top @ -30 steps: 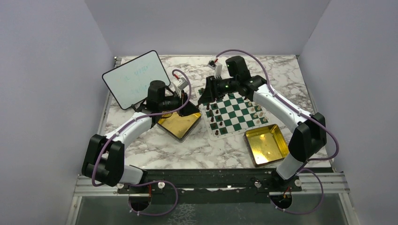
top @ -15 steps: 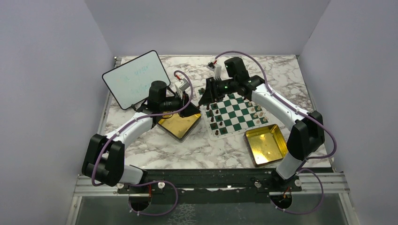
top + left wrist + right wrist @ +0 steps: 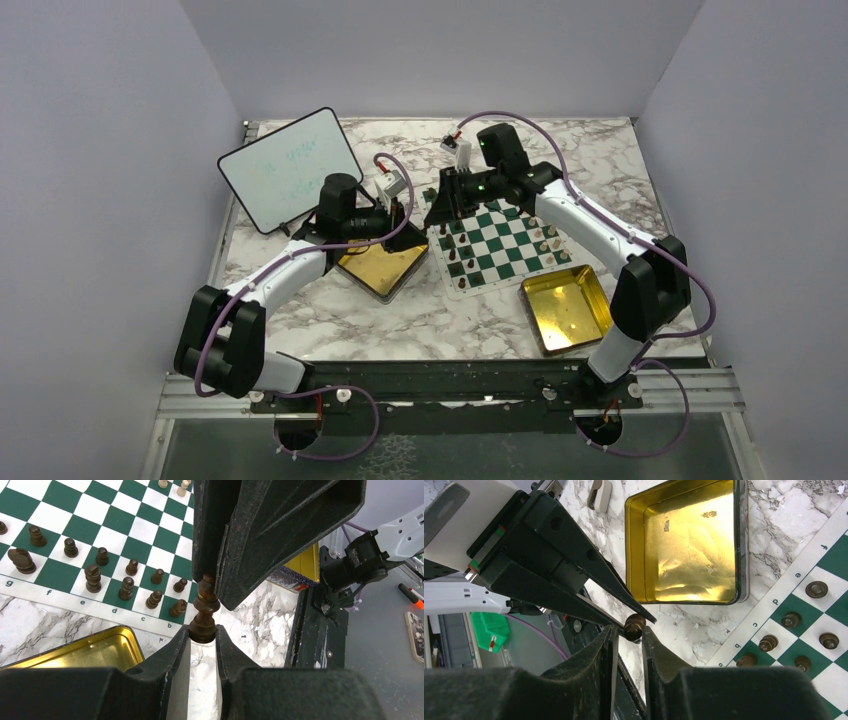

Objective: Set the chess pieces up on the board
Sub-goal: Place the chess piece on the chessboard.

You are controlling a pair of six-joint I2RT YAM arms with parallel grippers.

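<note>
A dark brown chess piece (image 3: 204, 615) hangs in the air between the left gold tin (image 3: 380, 262) and the board (image 3: 500, 240). My left gripper (image 3: 203, 630) is shut on its base. My right gripper (image 3: 630, 630) comes from the opposite side, its fingers close round the piece's head (image 3: 634, 626). One pad touches the head and a slim gap shows on the other side. In the top view the two grippers, left (image 3: 405, 205) and right (image 3: 437, 208), meet tip to tip. Several dark pieces (image 3: 93, 577) stand in two rows on the board's near edge, and cream ones (image 3: 184, 487) stand at the far side.
A second gold tin (image 3: 567, 308) sits at the board's front right. The whiteboard (image 3: 290, 168) leans at the back left. A marker (image 3: 411, 594) and the black rail lie beyond the table edge.
The right gripper's fingers have narrowed round the piece's head. The left wrist has shifted slightly toward the board, its grip on the piece unchanged.
</note>
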